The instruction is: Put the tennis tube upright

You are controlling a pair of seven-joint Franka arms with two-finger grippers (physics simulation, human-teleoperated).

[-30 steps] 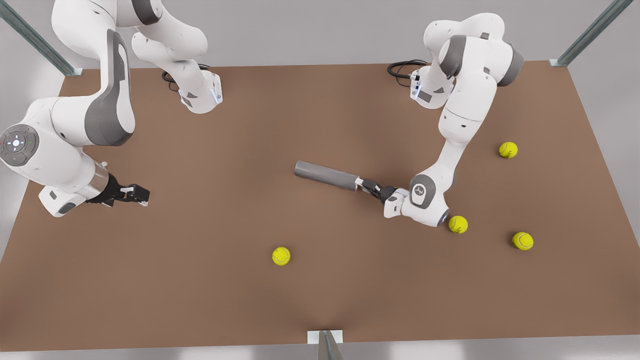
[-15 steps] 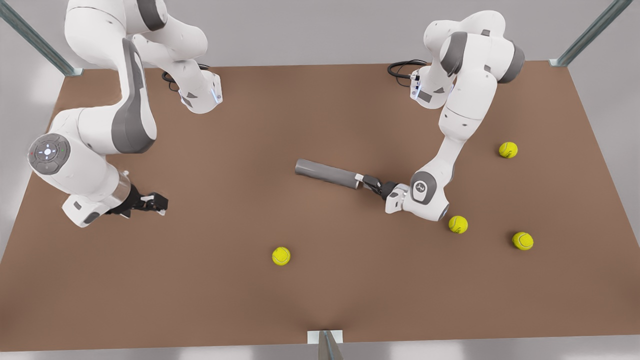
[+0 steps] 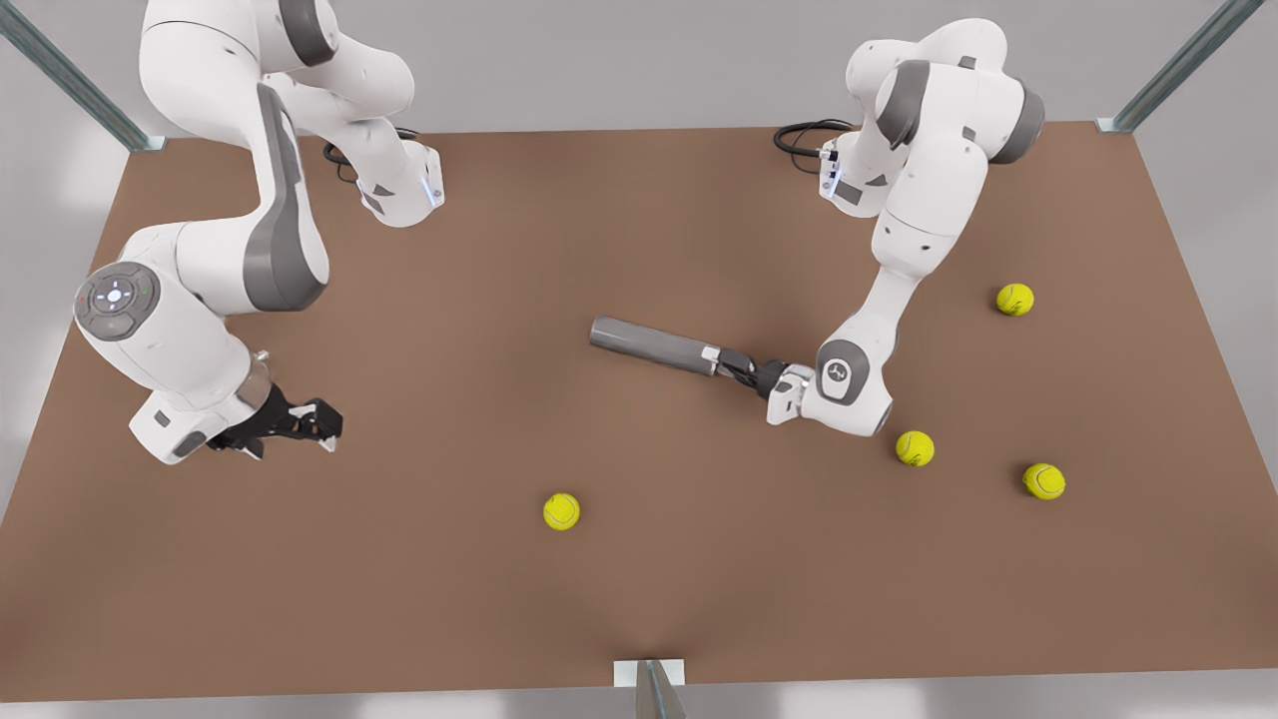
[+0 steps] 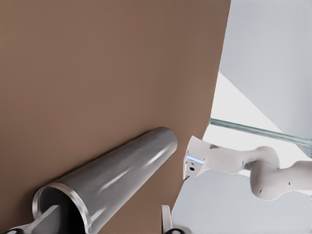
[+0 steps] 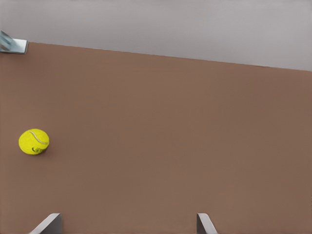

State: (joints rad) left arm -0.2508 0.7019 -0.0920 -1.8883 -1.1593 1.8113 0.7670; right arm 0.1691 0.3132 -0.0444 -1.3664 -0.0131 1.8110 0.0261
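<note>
The tennis tube (image 3: 654,347) lies on its side near the middle of the brown table (image 3: 639,200), silvery rim toward the front view's right. My left gripper (image 3: 727,363) is at that rim end: in the left wrist view one finger (image 4: 46,222) reaches into the open mouth of the tube (image 4: 112,183), the other is outside the wall, but they are wide open, not clamped on the rim. My right gripper (image 3: 318,421) hangs high over the table at the front view's left, well apart from the tube, fingers spread with nothing between them. A tennis ball (image 5: 34,142) sits ahead of it.
</note>
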